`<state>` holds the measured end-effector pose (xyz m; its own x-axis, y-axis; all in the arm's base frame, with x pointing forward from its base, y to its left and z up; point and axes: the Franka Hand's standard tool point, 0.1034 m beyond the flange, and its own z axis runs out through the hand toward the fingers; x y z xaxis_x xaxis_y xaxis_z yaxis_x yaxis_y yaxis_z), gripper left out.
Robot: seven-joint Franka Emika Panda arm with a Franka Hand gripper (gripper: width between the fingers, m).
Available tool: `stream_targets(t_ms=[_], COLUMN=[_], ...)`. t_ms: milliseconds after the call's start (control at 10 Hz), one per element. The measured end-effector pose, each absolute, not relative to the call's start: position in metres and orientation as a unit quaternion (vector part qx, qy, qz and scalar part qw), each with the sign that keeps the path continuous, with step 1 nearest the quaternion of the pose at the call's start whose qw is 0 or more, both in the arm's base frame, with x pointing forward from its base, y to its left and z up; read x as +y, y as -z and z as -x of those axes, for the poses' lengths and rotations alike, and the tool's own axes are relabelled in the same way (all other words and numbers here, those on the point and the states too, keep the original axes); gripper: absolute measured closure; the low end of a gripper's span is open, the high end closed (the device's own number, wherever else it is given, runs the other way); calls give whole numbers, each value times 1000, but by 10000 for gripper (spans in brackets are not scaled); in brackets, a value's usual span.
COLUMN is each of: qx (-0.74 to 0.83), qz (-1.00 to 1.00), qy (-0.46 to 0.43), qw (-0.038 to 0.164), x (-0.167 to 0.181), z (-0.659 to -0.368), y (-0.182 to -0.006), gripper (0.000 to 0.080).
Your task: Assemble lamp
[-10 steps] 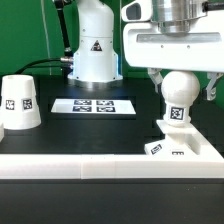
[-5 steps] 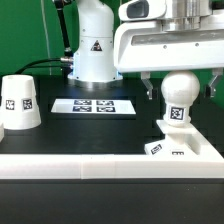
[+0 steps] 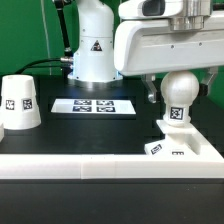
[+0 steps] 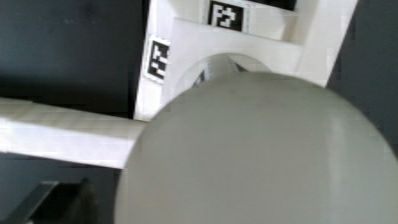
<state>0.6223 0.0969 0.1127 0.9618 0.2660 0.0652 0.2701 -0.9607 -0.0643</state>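
The ball-shaped white bulb (image 3: 180, 92) stands upright with its tagged neck in the low wedge-shaped base (image 3: 178, 148) at the exterior view's right. My gripper (image 3: 178, 88) hangs over it, open. One finger (image 3: 150, 92) stands on each side of the ball with small gaps, so neither finger appears to touch it. In the wrist view the bulb (image 4: 249, 150) fills most of the picture, with the tagged base (image 4: 231, 20) behind it and a dark fingertip (image 4: 50, 200) at the corner. The cone-shaped shade (image 3: 20, 103) stands apart at the exterior view's left.
The marker board (image 3: 92, 105) lies flat in the middle, in front of the arm's white pedestal (image 3: 92, 45). A long white rail (image 3: 70, 165) runs along the front and meets the base. It also shows in the wrist view (image 4: 54, 125).
My hand has shifted slightly toward the exterior view's left. Its left finger now stands farther from the bulb. The bulb, base and shade have not moved.
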Motion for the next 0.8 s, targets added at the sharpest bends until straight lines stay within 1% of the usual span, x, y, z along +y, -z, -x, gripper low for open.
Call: stream_targets(t_ms=[200, 400, 500, 700, 800], qx=[-250, -304, -370, -450, -520], qz=[967, 951, 928, 892, 853], qy=[35, 37, 37, 37, 37], qw=[33, 32, 25, 20, 14], x=[100, 104, 103, 101, 99], z=[-619, -618, -617, -617, -617], y=[-114, -115, -114, -113, -113], gripper=[100, 100, 100, 100, 100])
